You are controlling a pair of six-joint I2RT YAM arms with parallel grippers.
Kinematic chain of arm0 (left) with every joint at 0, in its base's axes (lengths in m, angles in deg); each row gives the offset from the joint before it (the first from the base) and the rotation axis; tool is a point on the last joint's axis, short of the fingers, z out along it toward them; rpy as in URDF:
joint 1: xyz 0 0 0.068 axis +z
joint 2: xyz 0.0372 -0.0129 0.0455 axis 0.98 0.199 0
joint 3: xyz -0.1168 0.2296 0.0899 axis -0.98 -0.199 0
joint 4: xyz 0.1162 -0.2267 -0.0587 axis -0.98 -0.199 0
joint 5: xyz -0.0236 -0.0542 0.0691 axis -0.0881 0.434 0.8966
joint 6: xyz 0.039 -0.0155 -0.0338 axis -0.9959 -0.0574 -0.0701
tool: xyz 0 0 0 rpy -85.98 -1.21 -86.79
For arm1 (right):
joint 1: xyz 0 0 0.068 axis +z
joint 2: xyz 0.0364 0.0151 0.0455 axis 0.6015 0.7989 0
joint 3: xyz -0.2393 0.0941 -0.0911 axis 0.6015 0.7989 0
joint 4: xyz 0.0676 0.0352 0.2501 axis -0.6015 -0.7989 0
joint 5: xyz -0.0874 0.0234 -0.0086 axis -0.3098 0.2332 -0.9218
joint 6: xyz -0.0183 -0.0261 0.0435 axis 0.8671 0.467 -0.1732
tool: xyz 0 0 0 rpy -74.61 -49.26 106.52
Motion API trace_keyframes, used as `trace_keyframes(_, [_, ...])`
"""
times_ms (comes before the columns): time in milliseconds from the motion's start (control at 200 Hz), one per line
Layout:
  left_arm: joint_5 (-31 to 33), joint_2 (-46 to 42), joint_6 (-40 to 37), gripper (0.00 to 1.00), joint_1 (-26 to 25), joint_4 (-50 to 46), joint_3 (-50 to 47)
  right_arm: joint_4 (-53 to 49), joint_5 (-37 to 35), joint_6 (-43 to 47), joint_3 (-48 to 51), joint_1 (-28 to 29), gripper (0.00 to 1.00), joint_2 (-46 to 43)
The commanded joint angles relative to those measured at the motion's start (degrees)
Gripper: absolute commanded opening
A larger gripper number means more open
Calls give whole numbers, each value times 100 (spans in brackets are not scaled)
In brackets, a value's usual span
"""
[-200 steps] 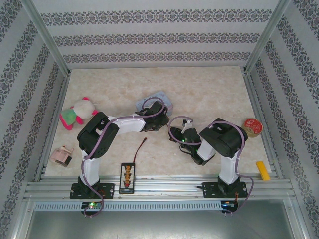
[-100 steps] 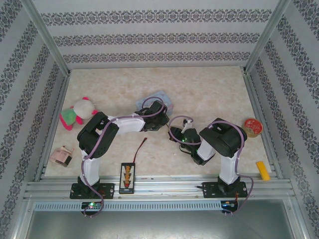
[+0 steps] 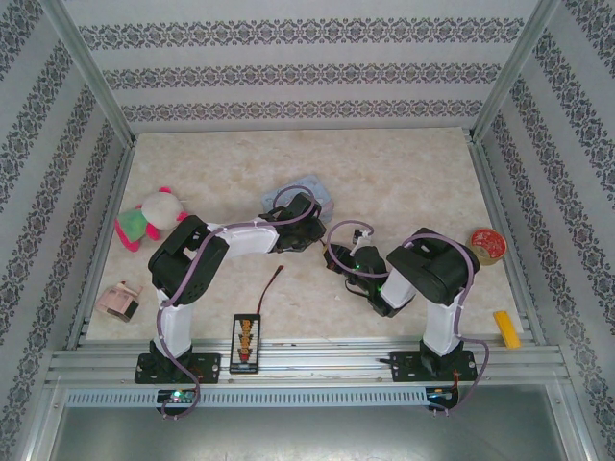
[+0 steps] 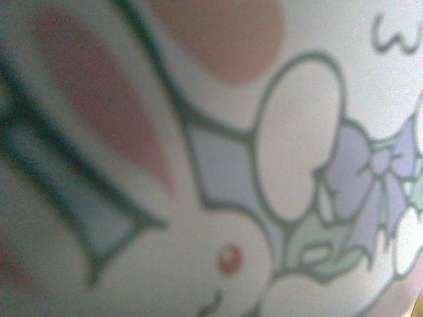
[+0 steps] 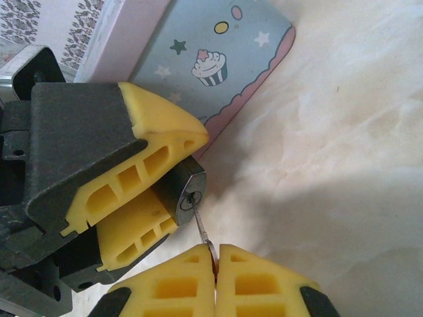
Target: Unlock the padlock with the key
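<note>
At the padlock (image 5: 186, 192), the right end effector (image 5: 216, 251) clamps the key (image 5: 201, 228), tip slanting up-left.

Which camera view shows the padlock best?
The right wrist view: the padlock sits close between the yellow fingers of the left gripper, keyhole facing the camera, the key at it. In the top external view it is too small to make out; the left wrist view gives blurred tin print.

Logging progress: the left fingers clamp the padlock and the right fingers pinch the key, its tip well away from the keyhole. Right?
Not quite. The right wrist view shows the tip of the key at the keyhole of the padlock, not away from it. The left fingers do clamp it; the right fingers do pinch the key.
</note>
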Motion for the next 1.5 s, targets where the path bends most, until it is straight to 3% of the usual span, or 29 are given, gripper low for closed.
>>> trace_keyframes(0, [-638, -21, 281, 6, -24, -155, 91, -419, 205, -181, -70, -124, 0, -199])
trace_keyframes(840, [-874, -163, 442, 5, -22, 119, -197, -290, 1247, -45, 13, -623, 0, -441])
trace_keyframes(1494, [-943, -241, 590, 5, -31, 295, -312, -141, 985, 232, 2, -410, 0, -590])
